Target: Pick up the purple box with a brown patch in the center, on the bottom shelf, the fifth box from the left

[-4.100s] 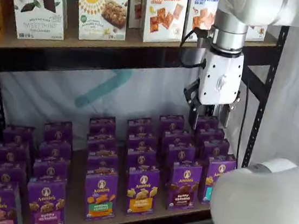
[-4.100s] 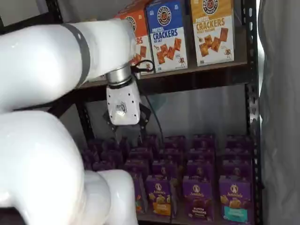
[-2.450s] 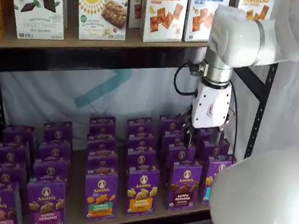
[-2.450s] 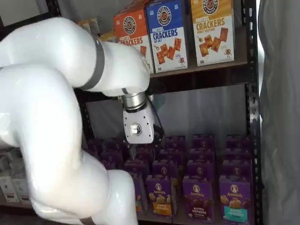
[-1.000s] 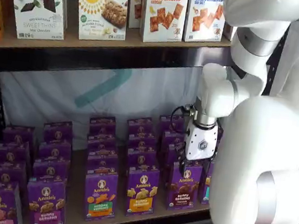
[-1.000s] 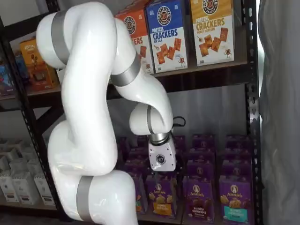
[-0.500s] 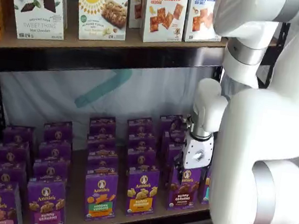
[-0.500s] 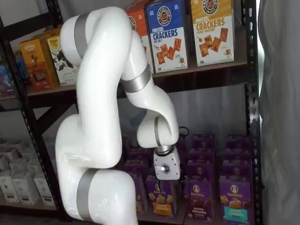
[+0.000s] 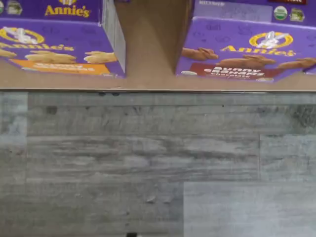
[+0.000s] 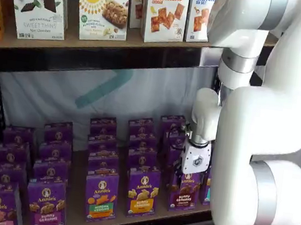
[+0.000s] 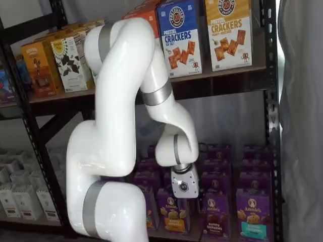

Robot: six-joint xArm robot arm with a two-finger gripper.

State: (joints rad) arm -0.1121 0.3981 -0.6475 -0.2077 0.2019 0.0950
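The purple box (image 10: 183,192) is a small upright cardboard carton with flat printed faces and crisp edges; its front carries dark brown bunny cookies at the centre and white lettering on a dark band, which the wrist view (image 9: 246,54) shows close up. It stands at the front edge of the bottom shelf (image 10: 74,219), a smooth brownish wooden board in a black metal frame, in both shelf views (image 11: 215,218). Just beside it on that board stands a like purple carton with an orange-yellow band (image 9: 59,42), with a strip of bare wood between the two. In front of the shelf's edge the wrist view takes in a grey floor (image 9: 148,163) of weathered, grainy planks. The gripper (image 10: 193,174), a glossy white body on a rounded white arm (image 10: 263,132), hangs close to the purple box, its lower end at the carton's top (image 11: 184,195). Its black fingers cannot be made out against the dark cartons, but they are wide apart; whether they are touching the box cannot be told.
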